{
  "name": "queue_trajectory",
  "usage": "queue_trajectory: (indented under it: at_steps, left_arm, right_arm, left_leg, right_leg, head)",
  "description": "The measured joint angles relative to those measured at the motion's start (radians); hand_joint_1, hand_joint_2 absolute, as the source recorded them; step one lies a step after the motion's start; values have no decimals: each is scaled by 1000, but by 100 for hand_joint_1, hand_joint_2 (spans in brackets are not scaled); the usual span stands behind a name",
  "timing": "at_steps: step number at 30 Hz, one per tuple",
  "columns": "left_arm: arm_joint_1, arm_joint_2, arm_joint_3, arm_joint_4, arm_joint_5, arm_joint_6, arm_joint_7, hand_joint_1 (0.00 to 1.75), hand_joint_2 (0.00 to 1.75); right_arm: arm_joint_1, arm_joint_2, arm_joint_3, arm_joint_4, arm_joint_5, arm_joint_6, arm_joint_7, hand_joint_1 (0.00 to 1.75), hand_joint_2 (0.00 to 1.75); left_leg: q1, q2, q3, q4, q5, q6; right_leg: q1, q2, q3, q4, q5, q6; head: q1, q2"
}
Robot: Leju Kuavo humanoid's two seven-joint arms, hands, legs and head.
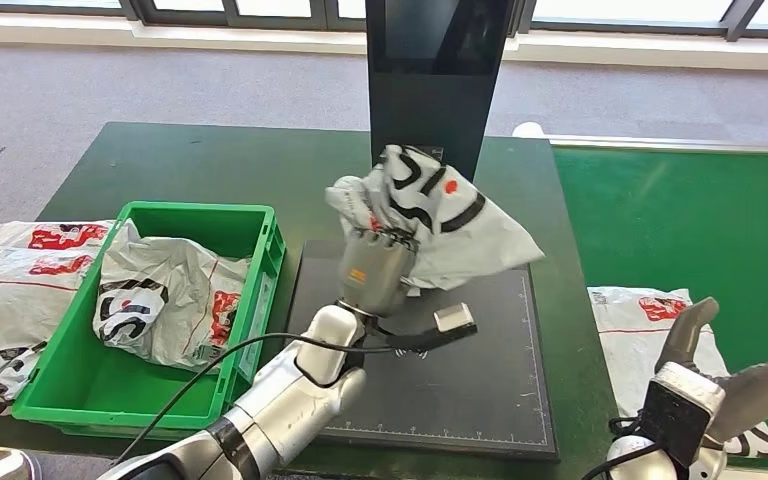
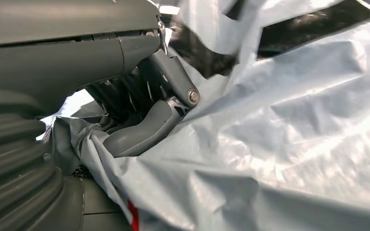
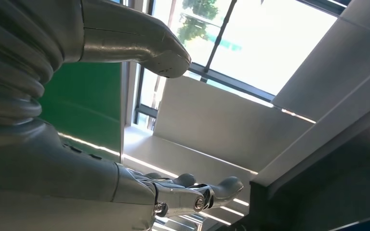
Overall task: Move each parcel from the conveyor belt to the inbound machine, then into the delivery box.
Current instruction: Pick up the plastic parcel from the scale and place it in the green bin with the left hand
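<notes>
Above the black scanner plate (image 1: 440, 350), a parcel (image 1: 440, 215) is gripped aloft by the left hand (image 1: 375, 265), probably for scanning; the right hand (image 1: 725, 385) is kept spread, empty, near the belt (image 1: 680, 210).

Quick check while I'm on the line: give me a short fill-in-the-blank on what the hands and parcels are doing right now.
1. The left hand grips a grey parcel above the black ____ pad of the inbound machine.
2. The green crate holds ____ parcel.
3. The right hand is ____, holding nothing.
4. Another parcel lies on the green ____ beside the right hand.

Missing words: scanning; one; open; conveyor belt
</notes>
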Motion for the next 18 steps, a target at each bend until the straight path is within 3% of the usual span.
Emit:
queue_trajectory:
  at_steps: [4, 10, 18]
  left_arm:
    - [21, 13, 89, -59, -2, 0, -4, 175, 175]
    - [55, 21, 157, -129, -32, 0, -20, 175, 175]
    - [143, 2, 402, -340, -36, 1, -207, 175, 175]
  right_arm:
    - [-1, 0, 0, 0, 0, 0, 0, 0, 175]
    - [-3, 0, 0, 1, 0, 0, 0, 0, 175]
    - [-9, 0, 0, 6, 2, 0, 3, 0, 175]
  left_leg:
    - [0, -1, -1, 0, 0, 0]
    - [0, -1, -2, 0, 0, 0]
    - [0, 0, -2, 0, 0, 0]
  right_leg:
    - [0, -1, 0, 0, 0, 0]
    - [0, -1, 0, 0, 0, 0]
    - [0, 0, -2, 0, 0, 0]
  head:
    - [0, 0]
    - [0, 0]
    - [0, 0]
